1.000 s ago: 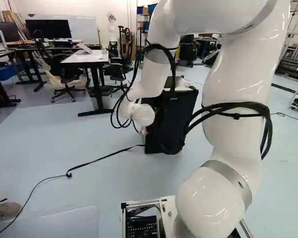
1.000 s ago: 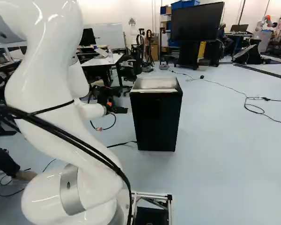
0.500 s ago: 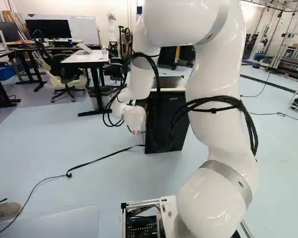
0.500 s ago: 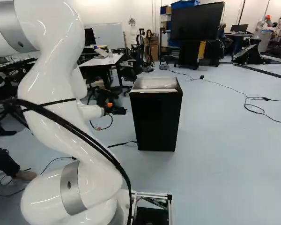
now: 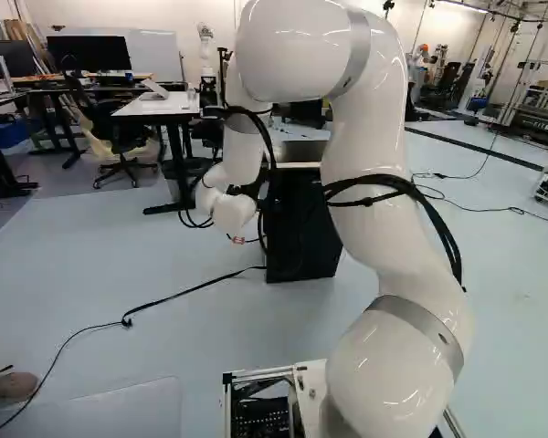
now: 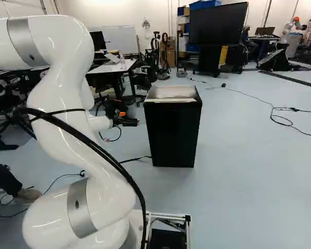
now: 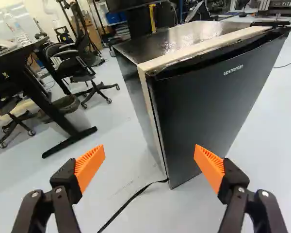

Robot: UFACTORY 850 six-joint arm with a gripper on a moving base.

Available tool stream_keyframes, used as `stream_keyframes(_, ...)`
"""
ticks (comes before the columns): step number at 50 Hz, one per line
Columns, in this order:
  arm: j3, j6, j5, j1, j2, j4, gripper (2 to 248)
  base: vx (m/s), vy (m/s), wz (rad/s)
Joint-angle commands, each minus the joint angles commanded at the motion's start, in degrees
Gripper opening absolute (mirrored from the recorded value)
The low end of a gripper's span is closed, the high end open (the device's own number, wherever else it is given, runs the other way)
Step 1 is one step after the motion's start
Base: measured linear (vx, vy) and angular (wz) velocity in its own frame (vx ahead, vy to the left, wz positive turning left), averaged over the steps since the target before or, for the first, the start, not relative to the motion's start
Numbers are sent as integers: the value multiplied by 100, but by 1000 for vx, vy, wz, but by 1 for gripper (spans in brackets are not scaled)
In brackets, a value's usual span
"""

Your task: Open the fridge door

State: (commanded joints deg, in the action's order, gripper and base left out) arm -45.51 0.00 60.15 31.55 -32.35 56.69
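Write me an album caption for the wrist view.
Orange-padded gripper, wide open, facing a black fridge with its door shut, black strap on the floor.

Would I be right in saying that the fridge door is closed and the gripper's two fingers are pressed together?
Not quite: the wrist view shows the gripper open, its two fingers wide apart. The fridge door is indeed closed.
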Motion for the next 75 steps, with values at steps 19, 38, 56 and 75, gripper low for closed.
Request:
stream_keyframes(19,-588,0,292,126,-382,598,247,0,0,0)
stream_keyframes(38,-1285,0,582,73,-816,1180,247,0,0,0)
stream_keyframes(56,-1950,0,740,-88,-1217,1573,247,0,0,0)
stream_keyframes(75,-2400,0,745,-349,-1484,1597,247,0,0,0)
